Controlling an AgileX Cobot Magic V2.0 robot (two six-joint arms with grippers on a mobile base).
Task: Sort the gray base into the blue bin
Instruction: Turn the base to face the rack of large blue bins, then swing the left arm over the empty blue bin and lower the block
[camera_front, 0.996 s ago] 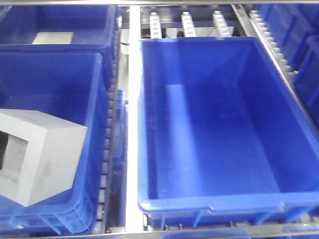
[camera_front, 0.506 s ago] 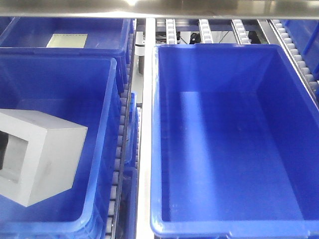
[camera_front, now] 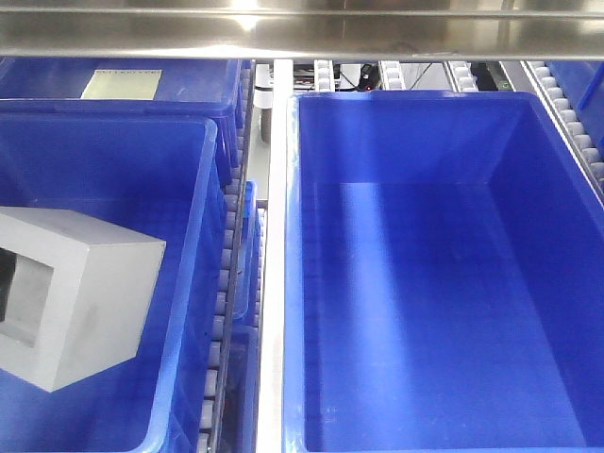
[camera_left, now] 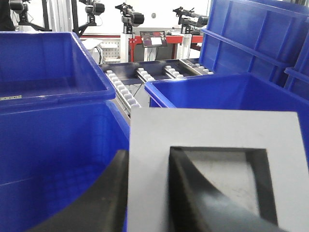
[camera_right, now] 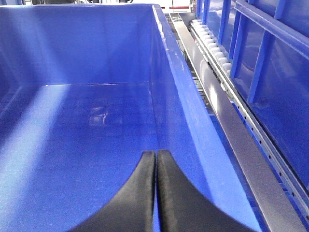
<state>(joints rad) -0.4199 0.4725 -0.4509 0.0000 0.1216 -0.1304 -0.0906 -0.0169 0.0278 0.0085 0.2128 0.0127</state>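
A: Left wrist view, what of the rig do I log?

B: I see just the left gripper: two matte black fingers, smooth and curved like horns, broad at the lower edge of the frame, narrowing upward. The one right of centre shows a lighter line along its edge.

A: Right wrist view?

B: I get the right gripper, same build: two black fingers at bottom centre, wide at the base, tapering to thin tips, faint sheen.
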